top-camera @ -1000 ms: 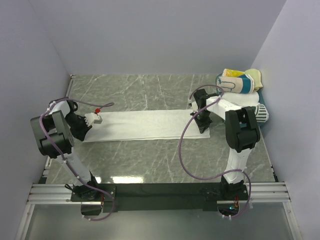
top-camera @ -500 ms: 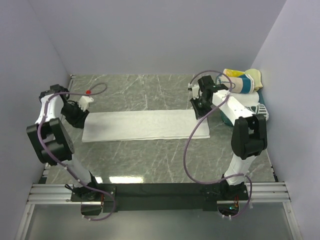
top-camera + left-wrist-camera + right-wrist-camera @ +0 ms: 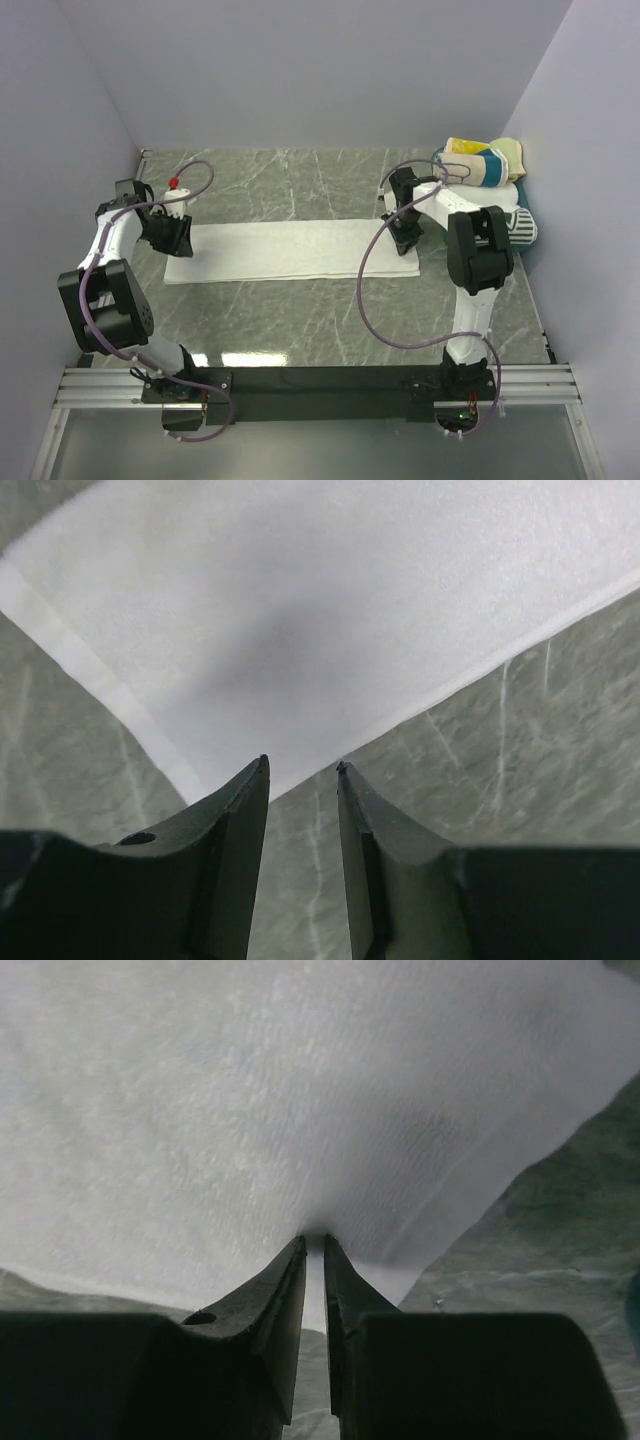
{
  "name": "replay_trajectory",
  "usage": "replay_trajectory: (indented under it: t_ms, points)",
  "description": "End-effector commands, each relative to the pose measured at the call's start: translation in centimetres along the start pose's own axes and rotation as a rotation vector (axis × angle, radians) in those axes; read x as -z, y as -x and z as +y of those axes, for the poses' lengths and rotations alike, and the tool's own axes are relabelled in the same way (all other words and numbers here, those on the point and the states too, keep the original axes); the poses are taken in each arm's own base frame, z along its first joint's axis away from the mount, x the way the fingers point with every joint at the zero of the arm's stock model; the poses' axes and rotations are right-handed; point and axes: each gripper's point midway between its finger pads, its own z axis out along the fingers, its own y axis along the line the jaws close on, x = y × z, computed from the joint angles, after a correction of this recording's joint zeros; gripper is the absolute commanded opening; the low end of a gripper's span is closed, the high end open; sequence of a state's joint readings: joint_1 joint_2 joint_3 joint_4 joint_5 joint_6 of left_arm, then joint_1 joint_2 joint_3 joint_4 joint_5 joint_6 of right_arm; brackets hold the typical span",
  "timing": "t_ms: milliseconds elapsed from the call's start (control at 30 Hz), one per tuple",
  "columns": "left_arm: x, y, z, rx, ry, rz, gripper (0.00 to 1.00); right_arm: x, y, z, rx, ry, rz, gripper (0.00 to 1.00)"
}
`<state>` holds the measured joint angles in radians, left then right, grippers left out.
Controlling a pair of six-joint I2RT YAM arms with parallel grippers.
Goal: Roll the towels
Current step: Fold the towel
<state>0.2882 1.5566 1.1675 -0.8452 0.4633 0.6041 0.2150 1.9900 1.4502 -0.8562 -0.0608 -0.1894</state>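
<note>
1 flat towel (image 3: 290,250), several rolled towels (image 3: 482,165), left gripper (image 3: 185,240), right gripper (image 3: 408,240)

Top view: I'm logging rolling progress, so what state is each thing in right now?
white towel: unrolled, lying flat.
striped towel: rolled, lower in the pile.
printed towel: rolled, on top of the pile.
left gripper: fingers open at the white towel's corner.
right gripper: fingers nearly shut, just above the white towel.

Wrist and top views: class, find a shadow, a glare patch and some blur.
Left wrist: soft grey shadow on the white towel. Top external: glare on the table at its near edge. Right wrist: towel weave soft toward the edges.
</note>
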Motion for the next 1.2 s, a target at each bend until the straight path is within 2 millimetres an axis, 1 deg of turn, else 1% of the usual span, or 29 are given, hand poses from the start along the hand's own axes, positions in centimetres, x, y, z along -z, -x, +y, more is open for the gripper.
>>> replay_trajectory:
  t_ms: [0, 33, 67, 133, 167, 200, 233, 267, 300, 333, 367, 400, 433, 467, 533, 567, 667, 800, 833, 1100, 1167]
  points:
    - [-0.4, 1.2, 0.4, 0.105, 0.032, -0.064, 0.39, -1.3, 0.4, -1.2, -0.044, -0.060, 0.006, 0.21]
    - [-0.5, 1.4, 0.4, 0.109, 0.034, -0.075, 0.39, -2.2, 0.2, -1.5, -0.047, -0.077, 0.029, 0.21]
    - [-0.7, 1.1, 0.1, 0.129, 0.023, -0.077, 0.39, -2.3, 0.7, -1.8, -0.053, -0.084, 0.020, 0.22]
    - [-0.6, 1.6, 0.1, 0.139, 0.029, -0.102, 0.38, -2.6, 1.3, -1.8, -0.062, -0.072, 0.014, 0.23]
    - [-0.6, 1.7, -0.1, 0.161, 0.023, -0.110, 0.38, -2.2, 2.3, -1.9, -0.062, -0.070, -0.011, 0.27]
    - [-0.4, 1.9, -0.2, 0.164, 0.019, -0.122, 0.38, -1.9, 2.8, -1.9, -0.062, -0.070, -0.023, 0.28]
    - [-0.4, 2.1, -0.4, 0.167, 0.011, -0.131, 0.38, -1.5, 3.0, -2.0, -0.062, -0.069, -0.021, 0.30]
    - [-0.2, 2.4, -0.5, 0.175, 0.009, -0.143, 0.38, -0.8, 3.7, -2.2, -0.063, -0.073, -0.042, 0.35]
    - [0.0, 2.7, -0.7, 0.176, 0.000, -0.153, 0.38, -0.3, 3.8, -2.3, -0.068, -0.074, -0.051, 0.36]
    - [0.0, 2.9, -0.8, 0.178, -0.005, -0.158, 0.38, 0.9, 4.1, -2.3, -0.077, -0.058, -0.086, 0.39]
    - [0.2, 3.1, -0.9, 0.180, -0.008, -0.165, 0.38, 1.3, 3.6, -2.3, -0.092, -0.059, -0.089, 0.45]
    - [0.4, 3.4, -1.1, 0.178, -0.021, -0.175, 0.37, 1.7, 3.4, -2.5, -0.107, -0.063, -0.100, 0.46]
    - [0.4, 3.5, -1.1, 0.180, -0.023, -0.177, 0.37, 2.7, 3.0, -3.2, -0.131, -0.076, -0.126, 0.47]
    - [0.5, 3.7, -1.1, 0.187, -0.024, -0.185, 0.37, 3.1, 2.8, -3.5, -0.160, -0.083, -0.137, 0.52]
    - [0.8, 4.1, -1.2, 0.185, -0.028, -0.201, 0.37, 3.8, 2.7, -4.3, -0.202, -0.097, -0.175, 0.52]
    - [0.9, 4.3, -1.2, 0.187, -0.026, -0.207, 0.37, 3.6, 2.1, -5.0, -0.233, -0.117, -0.167, 0.52]
    - [0.9, 4.6, -1.3, 0.178, -0.033, -0.209, 0.37, 3.1, 1.9, -6.0, -0.264, -0.133, -0.161, 0.52]
    - [1.1, 4.6, -0.9, 0.171, -0.025, -0.198, 0.37, 1.7, 2.3, -5.8, -0.279, -0.102, -0.135, 0.51]
    - [1.1, 4.7, -0.8, 0.165, -0.019, -0.197, 0.37, 1.6, 2.5, -5.4, -0.279, -0.076, -0.138, 0.51]
    - [1.4, 4.5, -0.7, 0.144, -0.005, -0.186, 0.38, -0.9, 2.1, -4.5, -0.297, -0.021, -0.085, 0.51]
    - [1.4, 4.4, -0.7, 0.145, -0.004, -0.185, 0.37, -1.3, 1.9, -4.4, -0.300, -0.016, -0.070, 0.49]
